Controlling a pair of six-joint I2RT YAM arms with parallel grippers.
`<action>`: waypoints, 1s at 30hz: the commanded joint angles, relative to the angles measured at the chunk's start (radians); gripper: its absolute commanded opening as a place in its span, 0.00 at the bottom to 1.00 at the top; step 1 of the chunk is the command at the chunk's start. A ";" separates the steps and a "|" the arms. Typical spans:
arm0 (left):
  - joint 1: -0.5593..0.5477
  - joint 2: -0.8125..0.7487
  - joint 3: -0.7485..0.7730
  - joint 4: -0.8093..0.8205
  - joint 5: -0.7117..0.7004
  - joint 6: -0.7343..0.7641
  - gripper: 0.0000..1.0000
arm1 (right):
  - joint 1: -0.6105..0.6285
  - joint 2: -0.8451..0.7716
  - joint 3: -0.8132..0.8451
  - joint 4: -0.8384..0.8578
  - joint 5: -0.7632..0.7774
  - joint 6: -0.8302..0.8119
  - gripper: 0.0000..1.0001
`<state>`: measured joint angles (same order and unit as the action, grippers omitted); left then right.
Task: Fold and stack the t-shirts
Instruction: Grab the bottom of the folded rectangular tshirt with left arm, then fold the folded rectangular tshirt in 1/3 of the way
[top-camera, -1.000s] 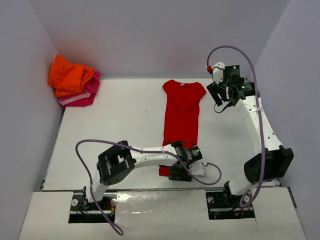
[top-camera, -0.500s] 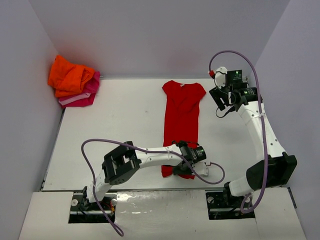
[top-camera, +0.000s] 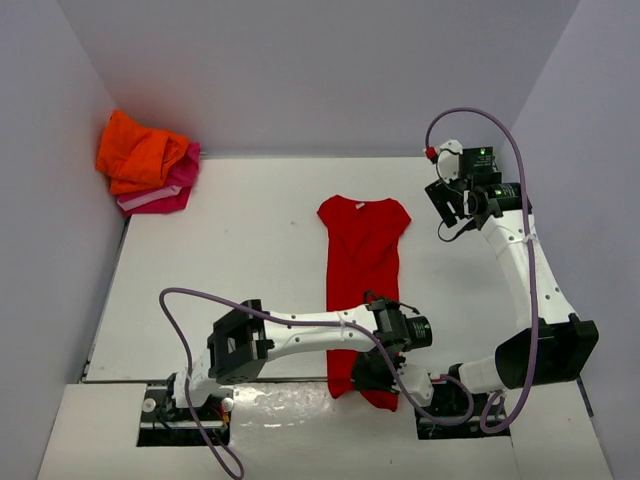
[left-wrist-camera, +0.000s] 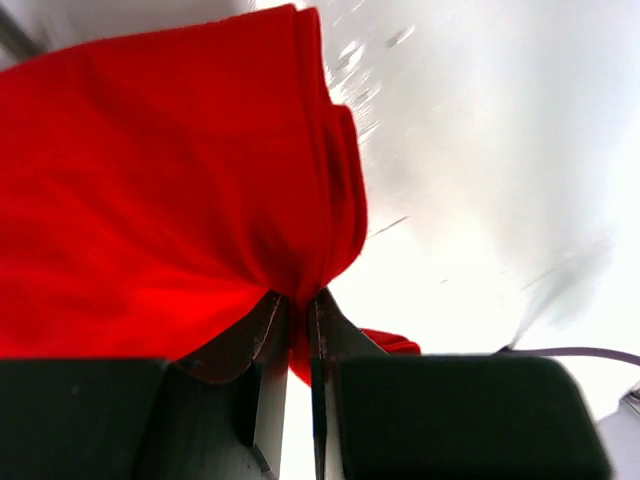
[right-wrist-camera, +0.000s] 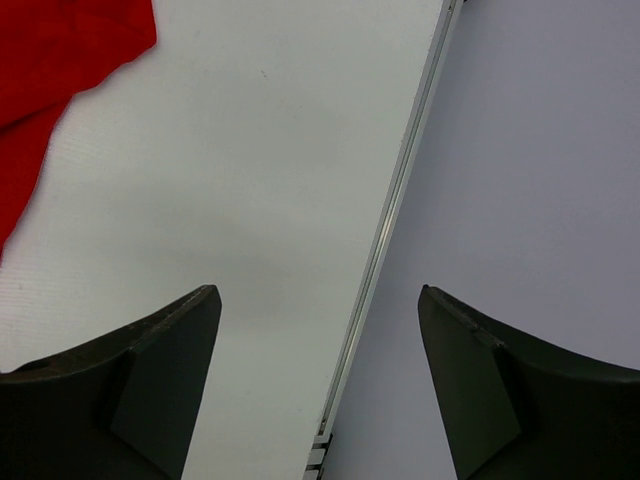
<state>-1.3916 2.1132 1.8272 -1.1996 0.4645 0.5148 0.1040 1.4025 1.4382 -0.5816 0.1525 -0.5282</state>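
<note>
The red t-shirt (top-camera: 360, 258) lies as a long narrow strip in the middle of the table (top-camera: 220, 270), collar at the far end. Its lower end hangs past the near table edge. My left gripper (top-camera: 372, 372) is shut on that lower hem. In the left wrist view the red cloth (left-wrist-camera: 150, 180) bunches into the closed fingertips (left-wrist-camera: 297, 300). My right gripper (top-camera: 452, 200) hovers open near the shirt's right sleeve, holding nothing. The right wrist view shows its gap (right-wrist-camera: 318, 300) and a corner of red cloth (right-wrist-camera: 60, 50). An orange t-shirt (top-camera: 138, 150) lies crumpled on a pink one (top-camera: 165, 195) at the far left.
Grey walls enclose the table on the left, back and right. The table's right edge rail (right-wrist-camera: 400, 190) runs between my right gripper's fingers, with the wall (right-wrist-camera: 540, 150) beyond it. A purple cable (top-camera: 200, 300) loops from the left arm.
My left gripper shut on the red shirt's lower hem and dragged the shirt toward the near edge. The right gripper drifted slightly right and stayed open.
</note>
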 joint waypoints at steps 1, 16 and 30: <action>0.002 -0.086 0.127 -0.220 0.154 0.079 0.00 | -0.004 -0.045 -0.009 0.046 -0.006 -0.007 0.77; 0.182 -0.041 0.267 -0.185 0.033 0.116 0.00 | -0.004 -0.020 0.037 0.049 -0.010 0.005 0.76; 0.322 0.110 0.486 -0.078 -0.139 0.191 0.00 | -0.005 -0.044 0.055 0.118 0.005 0.025 0.74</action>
<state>-1.0657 2.2334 2.2796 -1.2986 0.3535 0.6494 0.1040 1.3968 1.4643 -0.5391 0.1421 -0.5204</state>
